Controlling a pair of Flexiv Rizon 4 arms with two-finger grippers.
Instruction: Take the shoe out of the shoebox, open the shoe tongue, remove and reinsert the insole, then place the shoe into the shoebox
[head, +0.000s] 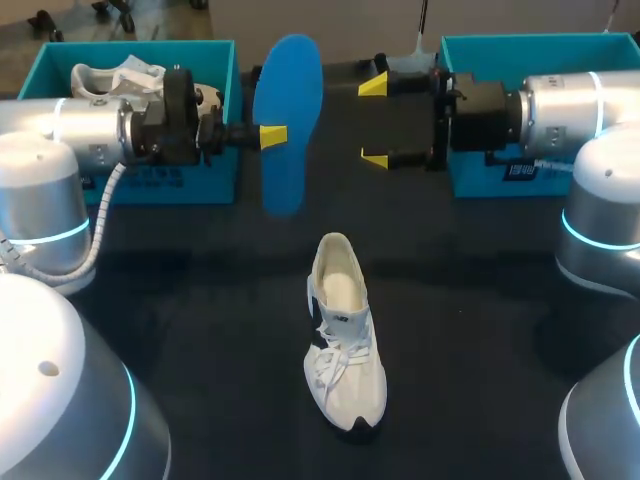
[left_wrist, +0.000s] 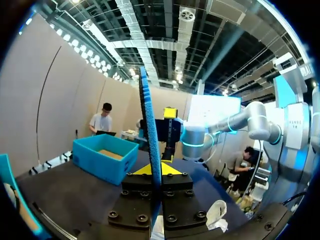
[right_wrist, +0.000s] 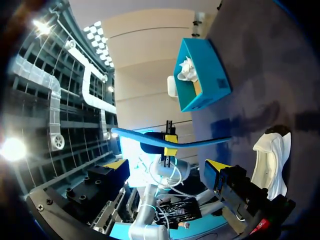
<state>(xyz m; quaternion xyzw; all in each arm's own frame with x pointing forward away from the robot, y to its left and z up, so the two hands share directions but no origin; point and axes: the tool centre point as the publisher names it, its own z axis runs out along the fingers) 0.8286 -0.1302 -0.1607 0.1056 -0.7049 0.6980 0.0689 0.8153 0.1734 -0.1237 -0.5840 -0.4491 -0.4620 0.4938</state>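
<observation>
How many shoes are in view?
2: a shoe on the table; another shoe in the left box. The right box is partly hidden.

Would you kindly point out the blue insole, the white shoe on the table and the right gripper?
blue insole (head: 288, 120): head view, middle of its face.
white shoe (head: 342, 362): head view, on the laces.
right gripper (head: 374, 122): head view, midway between its tips.

Left gripper (head: 272, 135) level, fingers pinching insole (head: 290, 80), right gripper (head: 373, 122) facing it, fingers spread
</observation>
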